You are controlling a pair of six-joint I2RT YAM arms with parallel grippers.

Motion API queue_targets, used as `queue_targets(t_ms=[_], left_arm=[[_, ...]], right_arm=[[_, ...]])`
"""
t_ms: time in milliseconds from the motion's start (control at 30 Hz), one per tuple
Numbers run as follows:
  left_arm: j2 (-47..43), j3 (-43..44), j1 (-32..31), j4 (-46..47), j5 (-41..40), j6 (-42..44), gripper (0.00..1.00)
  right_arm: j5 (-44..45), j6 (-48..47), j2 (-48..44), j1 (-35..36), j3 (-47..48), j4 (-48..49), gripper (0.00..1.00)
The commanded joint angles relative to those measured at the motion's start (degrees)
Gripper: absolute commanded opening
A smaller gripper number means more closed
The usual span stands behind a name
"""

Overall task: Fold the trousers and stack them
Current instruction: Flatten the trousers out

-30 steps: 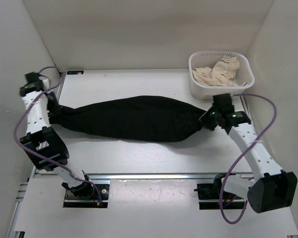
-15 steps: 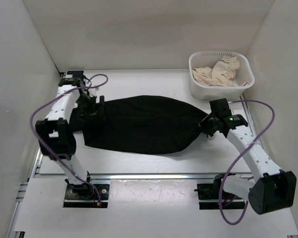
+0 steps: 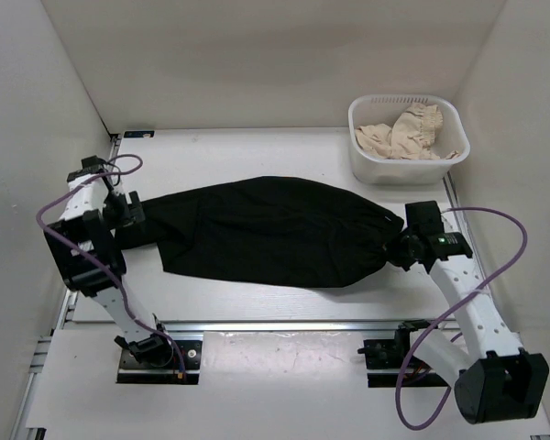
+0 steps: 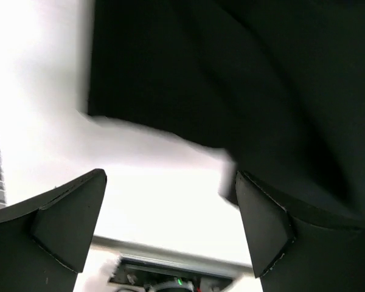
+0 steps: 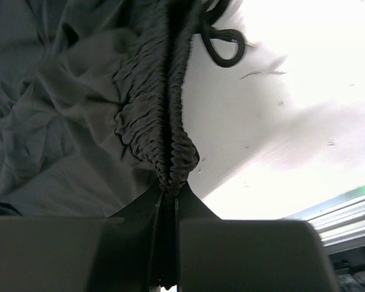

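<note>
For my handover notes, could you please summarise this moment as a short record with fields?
garment: plain black soft-fabric trousers, stretched lengthwise across the white table
left hand: open, holding nothing, at the trousers' left end
right hand: shut on the gathered elastic edge at the trousers' right end
container: white plastic basket at the far right of the table
basket contents: beige frilly cloth

We record bright, even light from above; faint shadows edge the trousers [image 3: 266,229]. Left wrist view: table [image 4: 36,91] blown out white, cloth edge blurred. Right wrist view: sharp, table glaring.
</note>
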Motion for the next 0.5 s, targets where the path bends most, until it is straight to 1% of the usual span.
queue_targets(t_ms=[0, 67, 133, 167, 233, 267, 300, 333, 367, 400, 433, 467], left_arm=[[4.37, 1.32, 2.48, 7.03, -8.27, 0.01, 0.99], [7.19, 2.03, 2.49, 9.93, -10.92, 0.01, 0.99], [10.97, 2.82, 1.71, 12.04, -11.46, 0.01, 1.0], [12.2, 3.43, 1.18, 12.57, -10.67, 0.01, 1.0], [15.37, 5.46, 0.21, 12.58, -4.89, 0.01, 1.0], [16.77, 6.16, -0.49, 12.58, -2.6, 0.01, 0.94], [17.3, 7.56, -0.5, 12.05, 2.2, 0.01, 0.82], [17.83, 8.27, -1.02, 12.05, 4.69, 0.01, 0.6], [19.14, 9.23, -1.02, 10.66, 7.24, 0.01, 0.56], [19.85, 11.24, -1.02, 7.34, 11.7, 0.01, 0.53], [20.55, 11.96, -1.02, 5.65, 13.31, 0.01, 0.31], [21.08, 11.97, -1.02, 4.85, 13.33, 0.01, 0.14]], right_arm=[[4.5, -3.0, -4.12, -2.61, 0.43, -3.54, 0.0], [4.51, -4.75, -5.18, -5.15, 0.43, -5.3, 0.0], [4.51, -6.08, -5.97, -7.88, 0.95, -6.53, 0.0], [3.81, -7.56, -5.97, -8.76, 0.95, -6.54, 0.0], [3.2, -9.06, -5.97, -11.23, 1.65, -7.85, 0.0], [3.19, -10.55, -5.97, -12.02, 2.53, -7.86, 0.0], [3.19, -11.26, -5.97, -12.72, 2.54, -8.73, 0.0], [3.19, -11.88, -5.37, -14.12, 3.49, -9.43, 0.0], [2.5, -13.01, -5.36, -14.83, 4.02, -9.44, 0.0], [2.49, -13.03, -4.75, -15.97, 4.99, -9.96, 0.0], [1.97, -13.81, -4.74, -15.98, 5.52, -10.49, 0.0], [1.96, -14.43, -4.22, -16.68, 6.05, -10.49, 0.0]])
